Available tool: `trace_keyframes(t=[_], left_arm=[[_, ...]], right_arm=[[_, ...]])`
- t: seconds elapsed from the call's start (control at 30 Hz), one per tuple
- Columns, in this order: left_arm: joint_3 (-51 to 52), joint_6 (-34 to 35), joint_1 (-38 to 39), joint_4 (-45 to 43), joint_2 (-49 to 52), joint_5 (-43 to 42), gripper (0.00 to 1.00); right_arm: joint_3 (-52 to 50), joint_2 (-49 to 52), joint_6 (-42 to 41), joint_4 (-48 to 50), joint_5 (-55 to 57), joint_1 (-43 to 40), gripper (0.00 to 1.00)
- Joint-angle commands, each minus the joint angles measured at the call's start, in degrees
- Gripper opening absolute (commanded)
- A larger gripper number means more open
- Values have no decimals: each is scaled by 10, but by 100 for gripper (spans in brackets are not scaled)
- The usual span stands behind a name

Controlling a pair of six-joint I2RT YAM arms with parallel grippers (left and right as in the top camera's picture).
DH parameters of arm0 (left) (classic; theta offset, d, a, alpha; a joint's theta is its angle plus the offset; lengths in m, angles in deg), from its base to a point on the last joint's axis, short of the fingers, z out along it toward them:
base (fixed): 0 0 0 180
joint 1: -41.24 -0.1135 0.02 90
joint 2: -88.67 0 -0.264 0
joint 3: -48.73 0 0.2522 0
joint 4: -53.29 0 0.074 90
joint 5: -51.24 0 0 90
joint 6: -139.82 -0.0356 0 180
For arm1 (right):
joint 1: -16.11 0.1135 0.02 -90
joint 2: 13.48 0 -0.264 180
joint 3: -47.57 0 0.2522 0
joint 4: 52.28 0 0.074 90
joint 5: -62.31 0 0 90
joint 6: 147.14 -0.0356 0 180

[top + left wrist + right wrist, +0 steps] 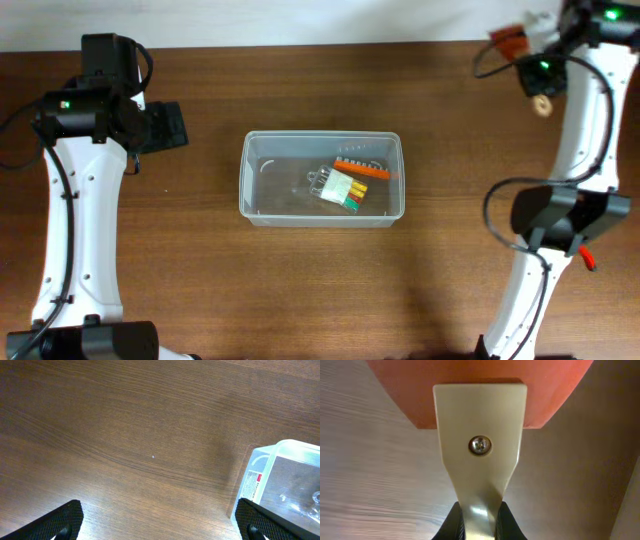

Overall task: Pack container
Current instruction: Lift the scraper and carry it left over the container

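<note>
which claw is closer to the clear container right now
Left. The left claw sits open just left of the container; the right claw is farther off, beyond its far right corner, shut on a cream-handled tool.

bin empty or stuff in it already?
Not empty. The bin holds a clear case of coloured bits and an orange strip, seen from overhead.

Three views: one from above, two from the wrists.
Your overhead camera looks straight down on the whole table [320, 290], with the container [320, 180] in the centre. The left wrist view looks at the wood from nearer and shares only one container corner. The right wrist view sits very close to a cream handle [480, 445].
</note>
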Motion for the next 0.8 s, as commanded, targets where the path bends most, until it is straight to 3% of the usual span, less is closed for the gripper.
trace_keyframes(t=[0.0, 0.33, 0.53, 0.77], left_arm=[[-9, -3, -2, -1, -5, 6, 99], [-9, -3, -2, -1, -5, 6, 99], [-9, -3, -2, -1, -5, 6, 99], [-8, -3, -2, -1, -5, 6, 99]], right_arm=[[21, -53, 48, -14, -73, 75, 4], [9, -72, 176, -74, -101, 296, 4], [-29, -72, 198, -83, -101, 367, 4], [-141, -72, 253, -66, -103, 391, 4]])
